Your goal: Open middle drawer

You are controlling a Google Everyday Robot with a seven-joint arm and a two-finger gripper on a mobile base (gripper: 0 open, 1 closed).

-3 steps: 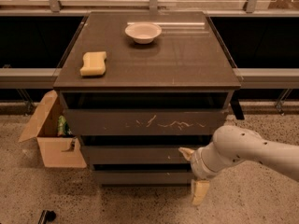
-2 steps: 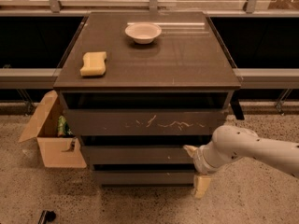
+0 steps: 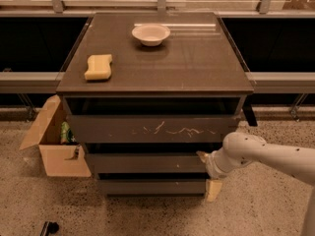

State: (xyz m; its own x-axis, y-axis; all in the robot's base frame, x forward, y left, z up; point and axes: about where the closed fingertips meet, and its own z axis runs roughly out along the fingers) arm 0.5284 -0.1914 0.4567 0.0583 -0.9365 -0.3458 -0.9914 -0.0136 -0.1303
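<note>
Here, your gripper [image 3: 206,172] sits low in the right half of the frame, right at the right end of the middle drawer [image 3: 142,163]. It is open. The middle drawer is in the lower middle, under the scratched drawer [image 3: 152,128]. On the cabinet top [image 3: 197,68] are a bowl [image 3: 151,34] and a yellow sponge [image 3: 98,67]. A cardboard box [image 3: 54,156] stands at the lower left.
</note>
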